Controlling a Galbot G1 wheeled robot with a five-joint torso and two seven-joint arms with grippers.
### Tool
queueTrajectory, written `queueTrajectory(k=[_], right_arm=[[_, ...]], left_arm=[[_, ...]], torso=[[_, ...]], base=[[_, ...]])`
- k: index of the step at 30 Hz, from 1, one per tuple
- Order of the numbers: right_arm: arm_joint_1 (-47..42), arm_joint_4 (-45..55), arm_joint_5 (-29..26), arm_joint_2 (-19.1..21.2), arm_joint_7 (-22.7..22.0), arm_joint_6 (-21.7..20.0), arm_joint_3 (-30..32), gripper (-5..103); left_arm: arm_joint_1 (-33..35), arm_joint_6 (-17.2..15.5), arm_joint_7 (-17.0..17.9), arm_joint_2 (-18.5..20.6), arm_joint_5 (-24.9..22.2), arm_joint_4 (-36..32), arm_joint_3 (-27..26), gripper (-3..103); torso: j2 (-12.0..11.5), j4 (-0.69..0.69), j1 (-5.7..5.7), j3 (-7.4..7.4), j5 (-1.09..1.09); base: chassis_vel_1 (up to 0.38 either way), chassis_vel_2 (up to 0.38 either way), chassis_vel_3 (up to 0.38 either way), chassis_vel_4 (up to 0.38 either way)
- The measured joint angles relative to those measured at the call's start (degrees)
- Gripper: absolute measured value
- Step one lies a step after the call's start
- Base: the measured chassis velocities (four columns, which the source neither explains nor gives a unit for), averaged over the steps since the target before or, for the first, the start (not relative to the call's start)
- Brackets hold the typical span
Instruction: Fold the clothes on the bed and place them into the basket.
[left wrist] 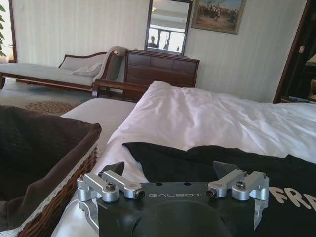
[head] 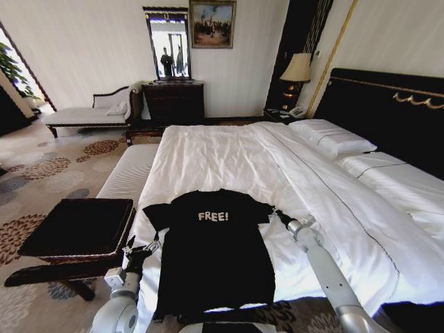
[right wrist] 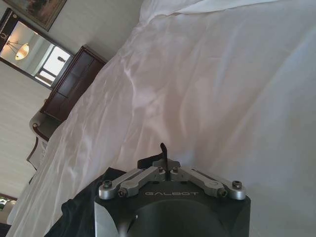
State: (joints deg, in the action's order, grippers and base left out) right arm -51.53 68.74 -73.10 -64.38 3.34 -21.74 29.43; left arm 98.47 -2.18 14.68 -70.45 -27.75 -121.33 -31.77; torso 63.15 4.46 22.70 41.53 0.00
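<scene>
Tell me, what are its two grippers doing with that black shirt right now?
Left gripper open at T-shirt's left sleeve. Right gripper shut at right sleeve. T-shirt flat, unfolded on bed. Basket beside bed; nothing in the way.

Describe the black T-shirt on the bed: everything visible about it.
The T-shirt is black, short-sleeved, soft fabric, with white "FREE!" across the chest. It lies flat and unfolded, face up, on the bed at its foot end, collar toward the dresser, hem hanging over the edge. The left gripper sits by one sleeve, the right gripper at the other.

Silver-grey round-jointed arms; left tool [left wrist: 173, 185] and right tool [right wrist: 165, 163]: black housing, white GALBOT lettering, silver linkages, dark screws.
</scene>
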Motion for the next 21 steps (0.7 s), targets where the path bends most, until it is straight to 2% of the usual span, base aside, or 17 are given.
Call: queueTrajectory(k=[5, 12, 19, 21], right_arm=[[-1.2, 3.7, 0.3, 1.4, -0.3, 0.0, 0.0, 0], [-2.1, 9.7, 6.5, 2.6, -1.0, 0.3, -1.6, 0], [-2.0, 17.6, 12.6, 3.1, -2.6, 0.3, -7.8, 0], [-1.5, 20.0, 14.9, 2.7, -3.0, 0.3, -11.2, 0]], left_arm=[[0.1, 0.0, 0.0, 0.0, 0.1, -0.4, 0.0, 100], [0.3, 0.2, 0.0, 0.0, 0.0, -1.0, -0.4, 100], [1.4, 0.3, -0.3, -0.1, -0.6, -2.2, -1.6, 100], [1.9, 0.3, -0.4, -0.3, -0.6, -2.8, -2.0, 100]], torso=[[0.0, 0.00, 0.00, 0.00, 0.00], [0.0, 0.00, 0.00, 0.00, 0.00], [0.0, 0.00, 0.00, 0.00, -0.01], [0.0, 0.00, 0.00, 0.00, -0.02]], base=[[0.000, 0.000, 0.000, 0.000], [0.000, 0.000, 0.000, 0.000], [0.000, 0.000, 0.000, 0.000], [0.000, 0.000, 0.000, 0.000]])
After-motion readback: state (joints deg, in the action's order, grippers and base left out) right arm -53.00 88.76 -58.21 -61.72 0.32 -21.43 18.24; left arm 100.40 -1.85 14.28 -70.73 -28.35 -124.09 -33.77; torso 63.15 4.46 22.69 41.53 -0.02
